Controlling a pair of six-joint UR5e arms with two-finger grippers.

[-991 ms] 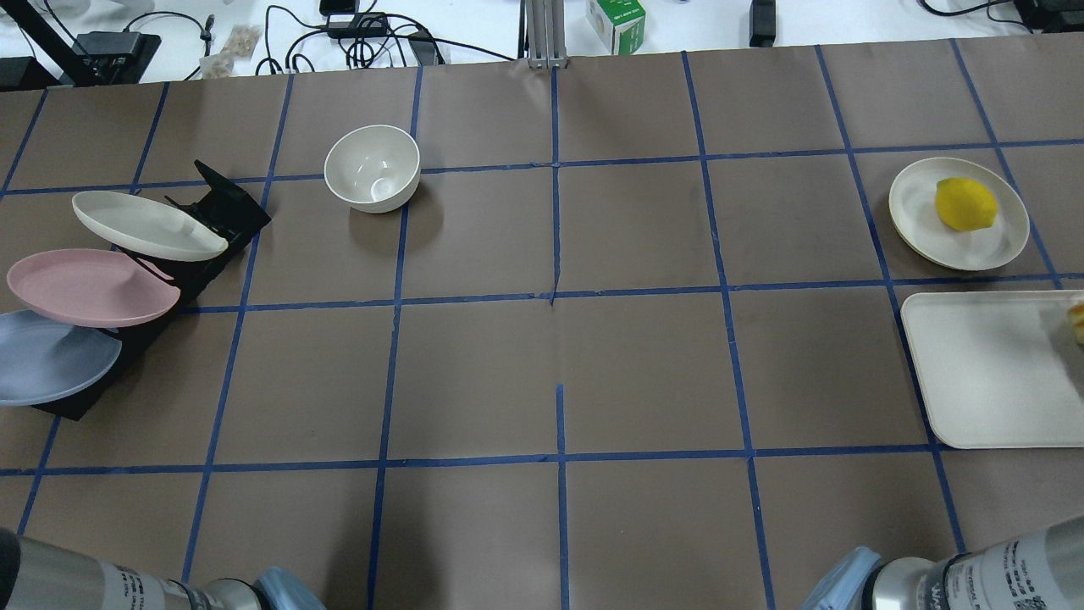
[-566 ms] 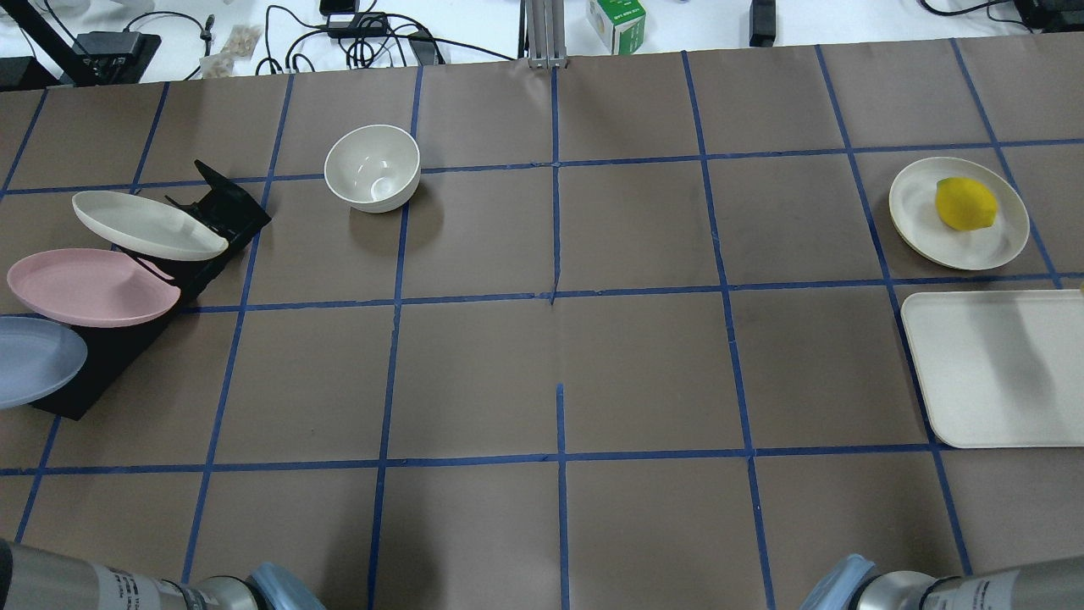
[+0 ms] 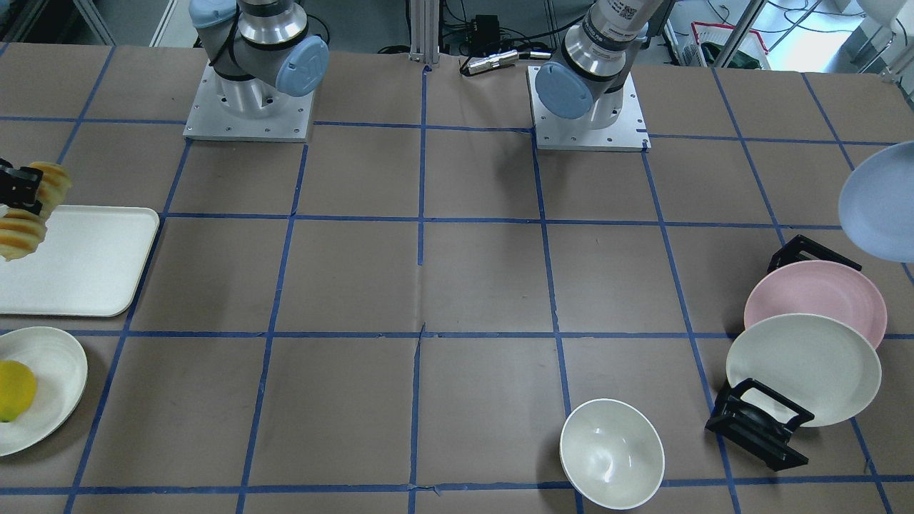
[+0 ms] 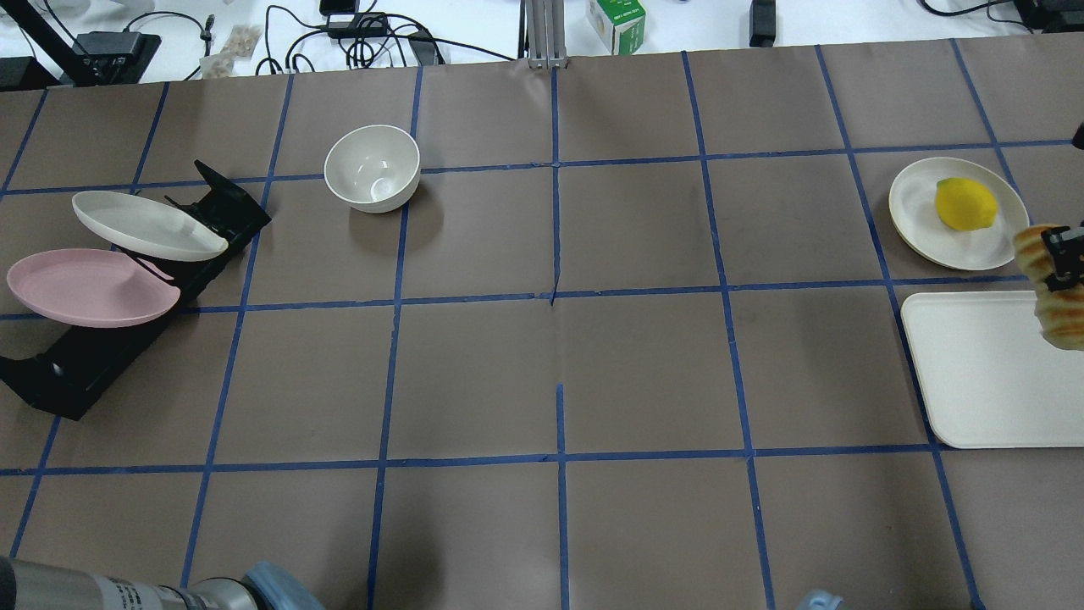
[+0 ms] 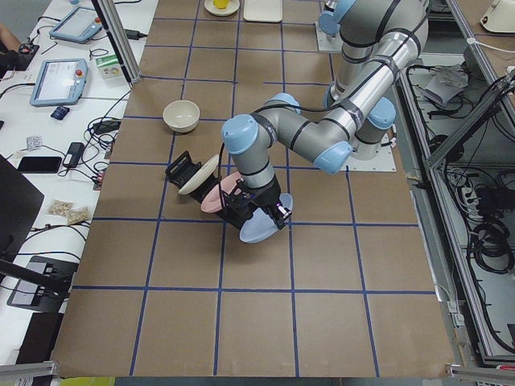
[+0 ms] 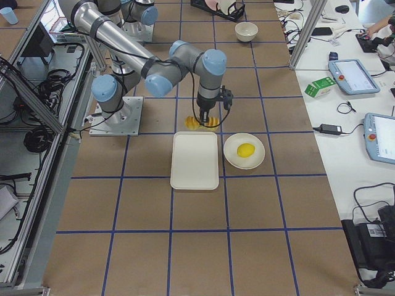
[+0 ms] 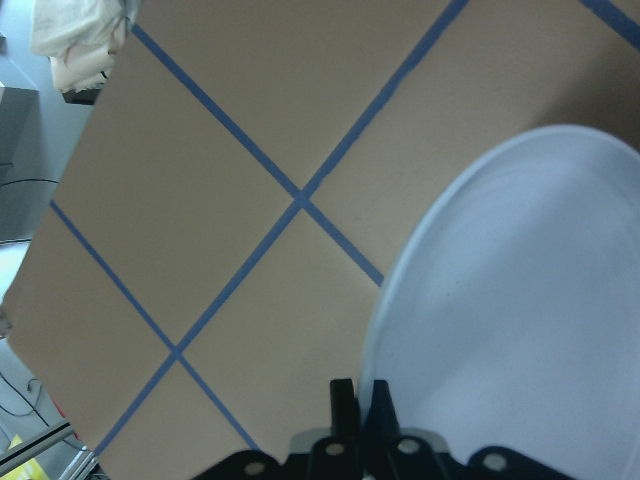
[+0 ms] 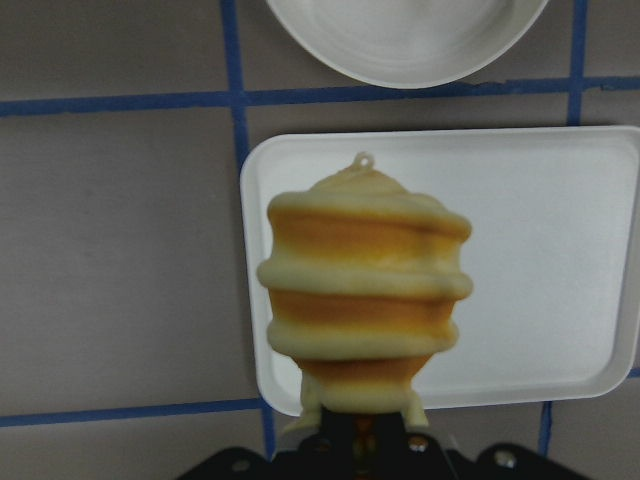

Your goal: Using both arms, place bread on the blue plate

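The bread (image 8: 362,300), a ridged loaf with yellow and orange-brown stripes, hangs in my right gripper (image 8: 360,425), which is shut on its middle. It is held above the white tray's far edge, at the right edge of the overhead view (image 4: 1054,305) and the left edge of the front view (image 3: 25,228). The blue plate (image 7: 520,300) is clamped by its rim in my left gripper (image 7: 358,400), lifted clear of the black rack. It shows at the right edge of the front view (image 3: 882,203) and in the left side view (image 5: 259,229). It is out of the overhead view.
A white tray (image 4: 982,373) lies at the right. A cream plate (image 4: 919,212) with a lemon (image 4: 965,203) sits beyond it. A white bowl (image 4: 373,168) stands at the back left. A black rack (image 4: 85,364) holds a pink plate (image 4: 85,286) and a cream plate (image 4: 144,224).
The blue plate has left the rack and been lifted out of the overhead view to the left. The bread, held by the right gripper, has come into view at the right edge.
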